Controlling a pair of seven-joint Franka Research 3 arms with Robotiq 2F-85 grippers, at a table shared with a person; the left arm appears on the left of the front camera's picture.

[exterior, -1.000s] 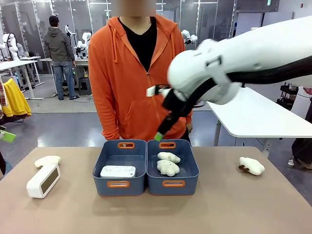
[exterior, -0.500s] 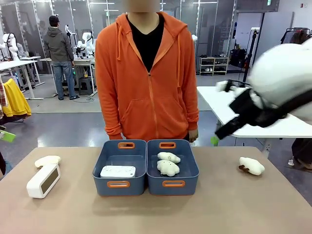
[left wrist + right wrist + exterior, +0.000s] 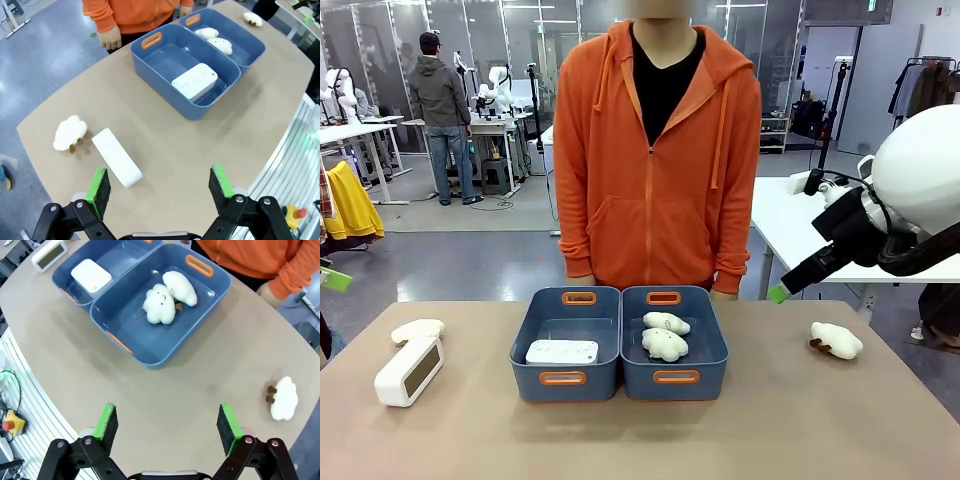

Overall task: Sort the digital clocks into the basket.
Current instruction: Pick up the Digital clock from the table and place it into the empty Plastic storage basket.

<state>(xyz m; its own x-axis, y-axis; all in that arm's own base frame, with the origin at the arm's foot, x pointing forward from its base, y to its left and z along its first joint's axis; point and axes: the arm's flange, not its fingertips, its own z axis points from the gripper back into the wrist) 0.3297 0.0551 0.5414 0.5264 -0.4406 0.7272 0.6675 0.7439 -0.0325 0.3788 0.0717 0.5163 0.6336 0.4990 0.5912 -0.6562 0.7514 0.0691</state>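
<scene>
My left gripper [image 3: 159,184] hangs open, empty, above the loose clock [image 3: 117,157]; my right gripper [image 3: 168,424] is open too. 1 clock [image 3: 561,352] lies in the left basket [image 3: 528,330]. The loose clock sits near the left edge of the table [image 3: 770,430], just beside a plush [image 3: 417,330]: a sloppy close could catch the plush or shove the clock off.

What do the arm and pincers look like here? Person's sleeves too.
Right arm: glossy white rounded shell, black wrist section, black cable. Left pincer and right pincer: black linkage fingers with silver bolts, green pads. Person: long orange hoodie sleeves over a black top.
</scene>
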